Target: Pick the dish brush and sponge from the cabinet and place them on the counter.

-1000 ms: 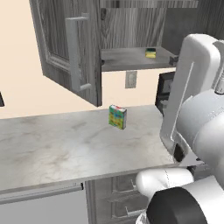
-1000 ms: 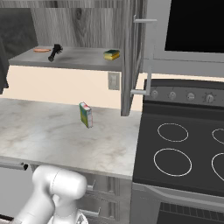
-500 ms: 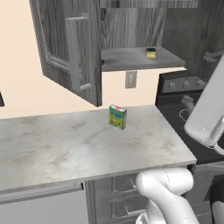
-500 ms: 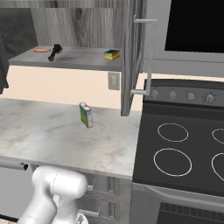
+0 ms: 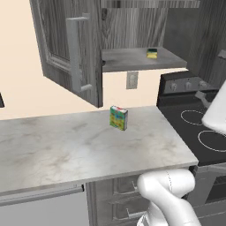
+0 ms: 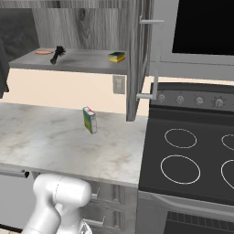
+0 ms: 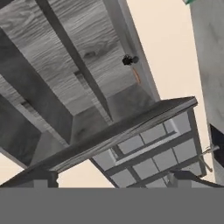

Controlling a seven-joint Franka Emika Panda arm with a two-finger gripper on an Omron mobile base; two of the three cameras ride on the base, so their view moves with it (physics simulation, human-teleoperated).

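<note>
The cabinet (image 6: pixel 82 61) stands open above the counter (image 6: pixel 45 137). On its grey shelf the black dish brush (image 6: pixel 57 54) lies at the left and the green-and-yellow sponge (image 6: pixel 116 57) at the right. From the other side the sponge (image 5: pixel 152 53) sits near the shelf's right end. The hand view looks up at the cabinet on a steep roll, with the dish brush (image 7: pixel 128 60) small and far off. My gripper (image 7: pixel 113 183) is open, its dark fingertips (image 7: pixel 41 178) wide apart at the bottom edge with nothing between them.
A flat orange thing (image 6: pixel 44 52) lies beside the brush. A multicoloured box (image 5: pixel 118 118) stands on the counter (image 5: pixel 66 145). The left cabinet door (image 5: pixel 70 53) and right door (image 6: pixel 145 55) hang open. The black stovetop (image 6: pixel 192 155) is to the right, a microwave (image 6: pixel 203 27) above it.
My arm's big white links have swung rightward, clearing most of the left base view. The brush, sponge and box have not moved.
</note>
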